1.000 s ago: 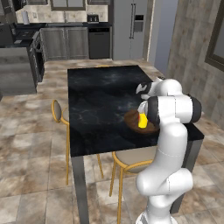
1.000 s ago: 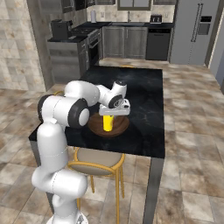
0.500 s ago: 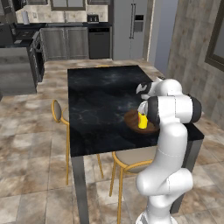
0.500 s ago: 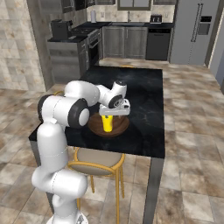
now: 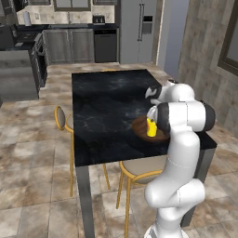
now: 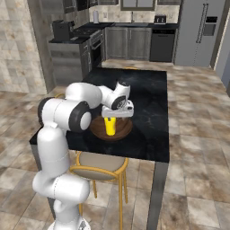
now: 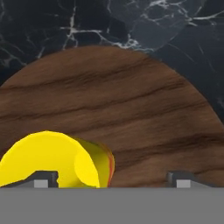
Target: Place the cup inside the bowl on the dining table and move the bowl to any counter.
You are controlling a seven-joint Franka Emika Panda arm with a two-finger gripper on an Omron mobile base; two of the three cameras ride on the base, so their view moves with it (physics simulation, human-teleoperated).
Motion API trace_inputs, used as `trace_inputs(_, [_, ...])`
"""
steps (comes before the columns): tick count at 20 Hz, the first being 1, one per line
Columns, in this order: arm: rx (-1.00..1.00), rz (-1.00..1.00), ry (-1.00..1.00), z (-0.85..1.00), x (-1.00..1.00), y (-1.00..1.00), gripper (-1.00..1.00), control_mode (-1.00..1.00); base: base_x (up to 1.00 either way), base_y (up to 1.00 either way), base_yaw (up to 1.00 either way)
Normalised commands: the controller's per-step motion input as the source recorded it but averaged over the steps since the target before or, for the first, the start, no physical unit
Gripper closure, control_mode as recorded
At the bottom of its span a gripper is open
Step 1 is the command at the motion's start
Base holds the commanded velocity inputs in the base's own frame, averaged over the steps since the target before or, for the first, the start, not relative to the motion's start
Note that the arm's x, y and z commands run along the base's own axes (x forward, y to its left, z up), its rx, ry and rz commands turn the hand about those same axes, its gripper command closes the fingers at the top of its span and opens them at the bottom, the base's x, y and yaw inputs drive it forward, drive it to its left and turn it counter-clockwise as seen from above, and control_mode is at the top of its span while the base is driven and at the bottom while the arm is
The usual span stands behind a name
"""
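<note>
Cup [image 6: 109, 125] stands upright inside the wooden bowl [image 6: 122, 131] on the dining table [image 6: 152, 103], gripper [image 6: 115, 116] spread open above it, so next comes rising clear of the cup.

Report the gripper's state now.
Gripper: open, holding nothing; the cup stands in the bowl just below it.
</note>
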Motion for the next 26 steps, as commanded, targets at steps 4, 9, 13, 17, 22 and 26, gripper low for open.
trace_inputs(4, [0.00, 0.00, 0.00, 0.30, -0.03, -0.01, -1.00, -1.00, 0.00, 0.00, 0.00])
trace_inputs(9, [0.00, 0.00, 0.00, 0.25, -0.06, -0.05, -1.00, -1.00, 0.00, 0.00, 0.00])
trace_inputs(13, [0.00, 0.00, 0.00, 0.20, -0.13, -0.08, -1.00, -1.00, 0.00, 0.00, 0.00])
trace_inputs(17, [0.00, -0.02, 0.00, 0.19, -0.18, -0.15, -1.00, -1.00, 0.00, 0.00, 0.00])
trace_inputs(22, [0.00, -0.05, 0.00, 0.22, -0.21, -0.25, -1.00, -1.00, 0.00, 0.00, 0.00])
trace_inputs(26, [0.00, -0.09, 0.00, 0.25, -0.26, -0.27, -1.00, -1.00, 0.00, 0.00, 0.00])
